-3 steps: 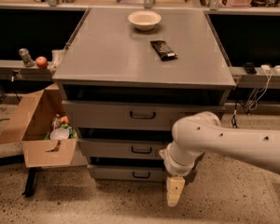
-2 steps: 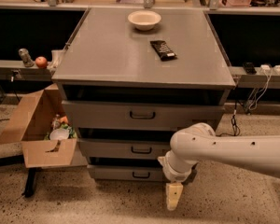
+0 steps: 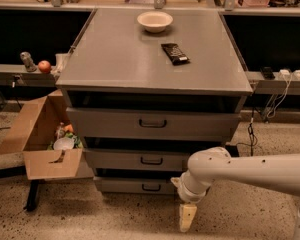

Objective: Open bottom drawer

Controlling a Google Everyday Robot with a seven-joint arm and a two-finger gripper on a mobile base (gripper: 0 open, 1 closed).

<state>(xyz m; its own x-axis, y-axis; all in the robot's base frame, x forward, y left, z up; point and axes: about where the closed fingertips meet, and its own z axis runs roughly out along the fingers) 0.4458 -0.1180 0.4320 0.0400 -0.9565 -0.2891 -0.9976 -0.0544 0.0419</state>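
The grey cabinet [image 3: 155, 64] has three drawers. The bottom drawer [image 3: 125, 185] is the lowest and slimmest front, near the floor, with a small dark loop handle [image 3: 151, 187] at its centre. It looks closed. My gripper [image 3: 187, 217] hangs from the white arm [image 3: 250, 174] at the lower right, pointing down at the floor. It sits to the right of and below the bottom drawer's handle, apart from the drawer front. Its pale fingertip end is just above the speckled floor.
A white bowl [image 3: 155, 20] and a dark bar [image 3: 174, 53] lie on the cabinet top. An open cardboard box [image 3: 42, 134] with items stands left of the cabinet. A side shelf on the left holds an apple [image 3: 44, 66]. Cables [image 3: 270, 109] hang at the right.
The arm has shifted down, bringing the gripper a little closer to the bottom drawer's right part. The drawers have not moved.
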